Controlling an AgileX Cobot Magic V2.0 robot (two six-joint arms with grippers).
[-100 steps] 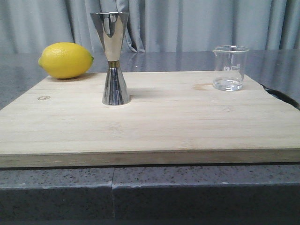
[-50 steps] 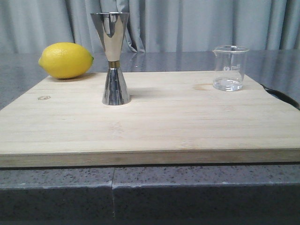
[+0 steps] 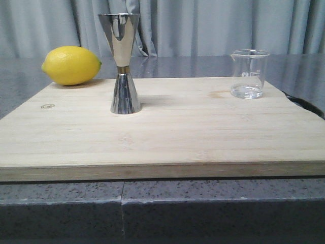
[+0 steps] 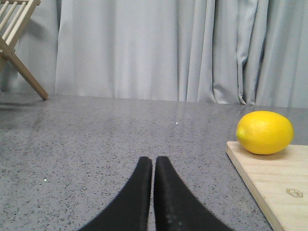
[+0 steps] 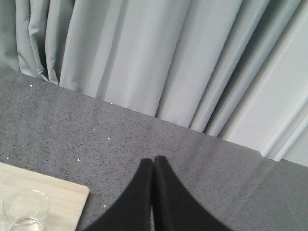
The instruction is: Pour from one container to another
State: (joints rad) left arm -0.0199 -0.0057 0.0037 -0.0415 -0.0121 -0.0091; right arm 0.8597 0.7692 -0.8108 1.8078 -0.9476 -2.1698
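Observation:
A small clear glass beaker (image 3: 249,73) with faint white print stands upright at the back right of the wooden board (image 3: 167,137), a little clear liquid in its bottom. It also shows in the right wrist view as the beaker (image 5: 25,209), off to one side of my right gripper (image 5: 153,160), which is shut and empty over the grey counter. The tall steel jigger (image 3: 122,62) with a gold waist band stands upright on the board's left half. My left gripper (image 4: 154,160) is shut on nothing, over the counter beside the board's edge (image 4: 250,183). Neither gripper appears in the front view.
A yellow lemon (image 3: 71,65) rests at the board's back left corner; the left wrist view shows the lemon (image 4: 264,132) too. A wooden rack (image 4: 17,43) stands far off on the counter. Grey curtains (image 3: 203,25) hang behind the table. A dark cable (image 3: 304,104) lies by the board's right edge.

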